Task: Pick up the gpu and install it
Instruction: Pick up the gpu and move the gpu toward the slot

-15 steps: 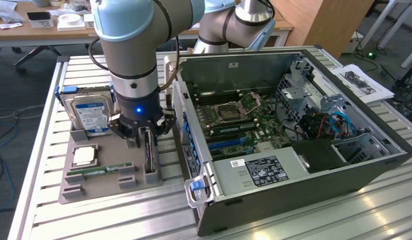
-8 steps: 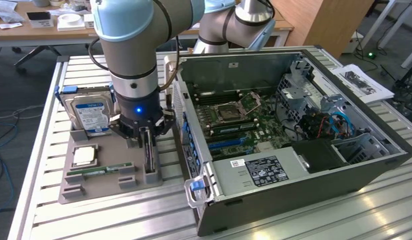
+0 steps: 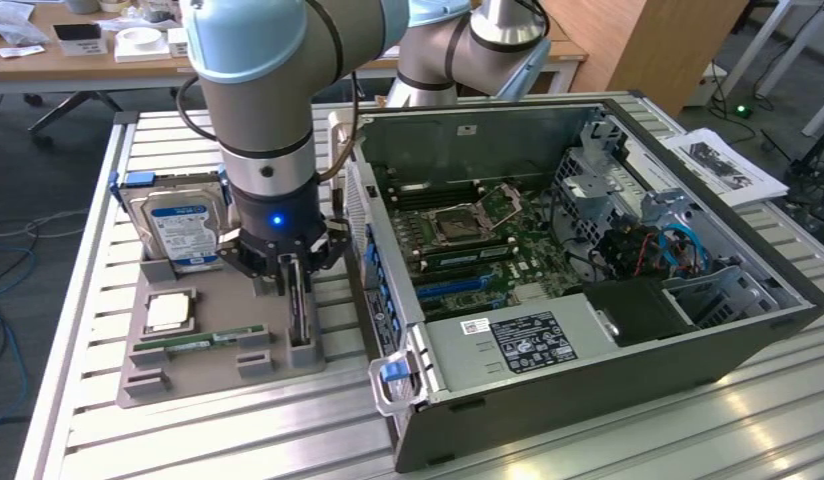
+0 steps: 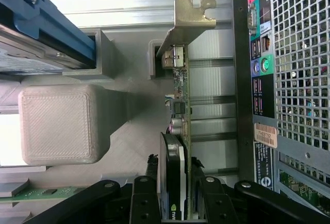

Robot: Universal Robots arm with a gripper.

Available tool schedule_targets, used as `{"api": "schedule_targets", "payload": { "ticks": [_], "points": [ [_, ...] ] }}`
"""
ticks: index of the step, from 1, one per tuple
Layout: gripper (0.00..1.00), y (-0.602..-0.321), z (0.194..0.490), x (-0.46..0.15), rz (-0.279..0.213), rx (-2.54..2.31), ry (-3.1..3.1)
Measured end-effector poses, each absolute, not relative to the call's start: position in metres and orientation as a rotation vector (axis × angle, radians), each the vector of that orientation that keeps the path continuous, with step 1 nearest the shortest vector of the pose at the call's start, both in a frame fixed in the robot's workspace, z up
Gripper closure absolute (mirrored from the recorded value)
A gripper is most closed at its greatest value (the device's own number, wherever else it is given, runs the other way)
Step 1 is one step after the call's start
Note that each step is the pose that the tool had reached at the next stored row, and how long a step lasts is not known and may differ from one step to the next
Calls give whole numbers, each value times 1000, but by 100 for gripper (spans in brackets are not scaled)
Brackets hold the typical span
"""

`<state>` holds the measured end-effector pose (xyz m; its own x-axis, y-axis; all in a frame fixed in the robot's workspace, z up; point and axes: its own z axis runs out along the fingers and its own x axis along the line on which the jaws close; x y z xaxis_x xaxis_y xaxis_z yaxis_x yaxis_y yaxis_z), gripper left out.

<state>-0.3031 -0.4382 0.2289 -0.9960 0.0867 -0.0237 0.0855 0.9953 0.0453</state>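
Black hand (image 3: 291,283) seemingly grips the upright gpu (image 4: 180,115) beside the blue-labelled hard drive (image 3: 181,232), its writing unreadable.

Item: one silver-grey tubular robot arm with pale blue joint caps (image 3: 259,100) — last link vertical, pointing straight down; a further link crosses behind it, towards the exterior view's right. Dark wrist flange (image 3: 276,205), small blue light (image 3: 276,219) lit. Black two-finger gripper (image 3: 291,278) (image 4: 178,203) — set low, fingers (image 4: 146,201) closed from both sides on the gpu (image 4: 174,172), a thin dark upright expansion card with grey metal end bracket.
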Motion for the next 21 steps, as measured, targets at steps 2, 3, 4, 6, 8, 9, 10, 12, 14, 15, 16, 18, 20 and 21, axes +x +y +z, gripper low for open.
{"api": "schedule_targets", "payload": {
  "ticks": [2, 3, 4, 6, 8, 9, 10, 12, 14, 15, 16, 18, 20, 21],
  "points": [
    [64, -438, 229, -304, 69, 134, 3112],
    [64, -438, 229, -304, 69, 134, 3112],
    [64, -438, 229, -305, 69, 134, 3111],
    [64, -438, 229, -306, 69, 134, 3111],
    [64, -438, 229, -306, 69, 134, 3111],
    [64, -438, 229, -306, 69, 134, 3111],
    [64, -438, 229, -305, 69, 135, 3111],
    [64, -438, 229, -305, 69, 134, 3111],
    [64, -438, 229, -305, 69, 134, 3111],
    [64, -438, 229, -305, 69, 134, 3111],
    [64, -438, 229, -305, 69, 134, 3111],
    [64, -439, 229, -305, 69, 134, 3111],
    [64, -439, 229, -305, 69, 134, 3111],
    [64, -439, 229, -304, 69, 134, 3111]
  ]
}}
